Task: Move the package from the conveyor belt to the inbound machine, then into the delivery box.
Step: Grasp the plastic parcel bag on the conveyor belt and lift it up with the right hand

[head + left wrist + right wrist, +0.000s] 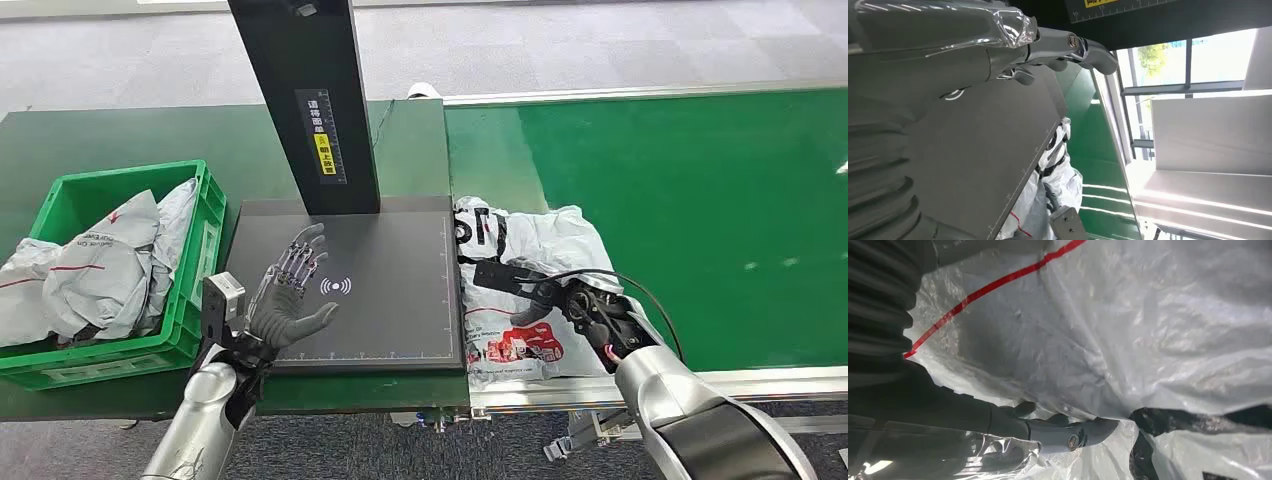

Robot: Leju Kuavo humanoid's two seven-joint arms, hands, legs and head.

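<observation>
In the lower right of the head view, the right hand point(535, 290) lies on the white package point(530, 255), with its dark fingers stretched toward the left of the frame over the plastic. In the right wrist view, the thumb point(1083, 432) presses against the crumpled white film of the package point(1158, 330), which carries a red stripe and black print, but I cannot tell if the fingers are really clamped on it or only rest on it. The package is at the left end of the green conveyor belt point(680, 190), in the middle of the frame, and its left edge touches the right edge of the inbound machine point(400, 300), a flat dark plate with a white wireless sign. The left hand point(290, 290) hovers over the left part of this plate, in the lower left of centre; its fingers are spread apart and it holds nothing. In the left wrist view the left thumb point(1083, 50) is above the dark plate point(988, 150), and the package point(1058, 170) is seen beside the plate edge. A black column point(305, 100) with a yellow label stands at the back of the plate, in the upper centre. At the left edge of the frame the green delivery box point(195, 260) stands just beside the plate and contains several grey bags point(100, 260).
</observation>
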